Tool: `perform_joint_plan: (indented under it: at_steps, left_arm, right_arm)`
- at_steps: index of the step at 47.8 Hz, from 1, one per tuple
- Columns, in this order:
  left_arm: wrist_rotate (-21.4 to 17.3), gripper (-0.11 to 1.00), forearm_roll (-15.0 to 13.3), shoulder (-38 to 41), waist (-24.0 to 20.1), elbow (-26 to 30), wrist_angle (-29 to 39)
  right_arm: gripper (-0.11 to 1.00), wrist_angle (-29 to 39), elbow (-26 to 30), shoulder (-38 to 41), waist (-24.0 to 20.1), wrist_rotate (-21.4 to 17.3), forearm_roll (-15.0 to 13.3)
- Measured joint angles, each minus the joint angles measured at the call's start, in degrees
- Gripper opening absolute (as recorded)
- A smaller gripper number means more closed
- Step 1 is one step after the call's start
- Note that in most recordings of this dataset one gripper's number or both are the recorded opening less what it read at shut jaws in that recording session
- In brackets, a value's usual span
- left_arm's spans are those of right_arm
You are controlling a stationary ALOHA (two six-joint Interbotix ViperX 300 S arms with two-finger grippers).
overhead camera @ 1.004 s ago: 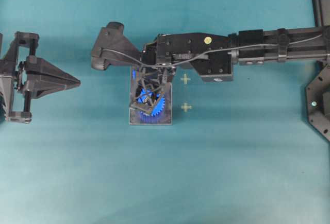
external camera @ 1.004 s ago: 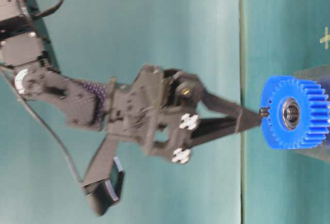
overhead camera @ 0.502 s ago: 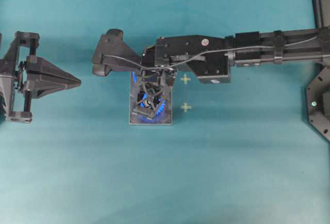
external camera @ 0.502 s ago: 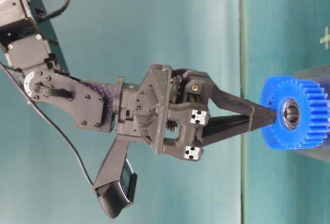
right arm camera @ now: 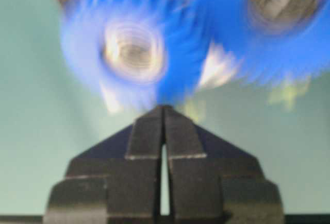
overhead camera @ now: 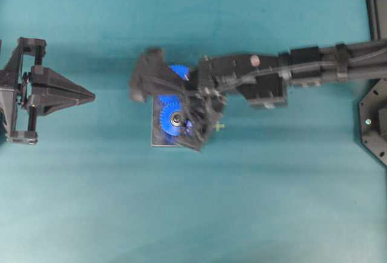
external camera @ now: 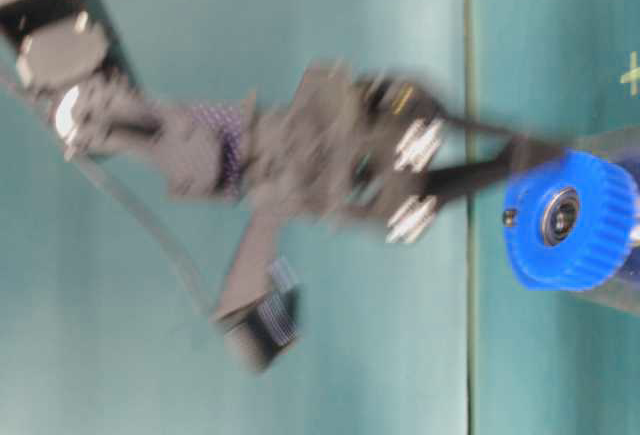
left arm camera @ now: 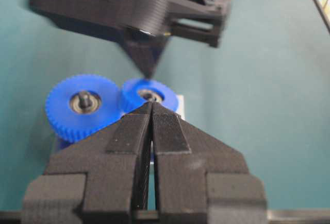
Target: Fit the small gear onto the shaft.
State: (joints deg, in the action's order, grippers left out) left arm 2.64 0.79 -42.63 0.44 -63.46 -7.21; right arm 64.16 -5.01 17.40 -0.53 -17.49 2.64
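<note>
Short of the dark grey rectangular plate [overhead camera: 158, 142], the left gripper [overhead camera: 91, 97] hangs with its jaws pressed together, nothing in them. On the plate lies the small bright-blue toothed plastic gear [left arm camera: 149, 96], flat, black-and-silver hub up, right beside the larger blue gear [left arm camera: 82, 105]; whether the teeth mesh is too blurred to call. Only the silvery shaft's end shows in the middle of the hub, so I cannot tell how far down the gear has seated. Over the plate's far side the right gripper [left arm camera: 148, 72] points down at the small gear, fingers closed and empty.

My read: it's light, rigid plastic, with a slick face and a snug metal bore that will bind if tilted. Pinch it across the toothed rim, or press near the hub. The plate's edges and the big gear crowd it, but beyond the plate the teal table lies open all round
</note>
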Motion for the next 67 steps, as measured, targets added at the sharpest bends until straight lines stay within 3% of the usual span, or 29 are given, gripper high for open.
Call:
perform_joint_plan:
  at_steps: [6,18,32,51,67]
  left_arm:
    - [0.0,0.0,0.0,0.0,0.0,0.0,0.0]
    - [0.0,0.0,0.0,-0.4,0.0,0.0,-0.1]
    - [0.0,0.0,0.0,-0.4,0.0,-0.1,0.0]
    - [-0.1,0.0,0.0,-0.4,0.0,-0.6,-0.1]
    - [0.0,0.0,0.0,-0.4,0.0,-0.9,-0.1]
  right_arm:
    - [0.02,-1.3,0.7,-1.1,-0.3,-0.3,-0.4]
    - [0.02,-3.0,7.5,0.3,3.0,-0.2,-3.5]
    - [0.02,-1.8,10.6,4.3,3.0,0.3,-3.5]
    - [0.02,-0.8,9.3,3.7,2.7,0.3,-3.3]
    - [0.01,0.5,2.6,1.2,0.3,-1.7,-1.8]
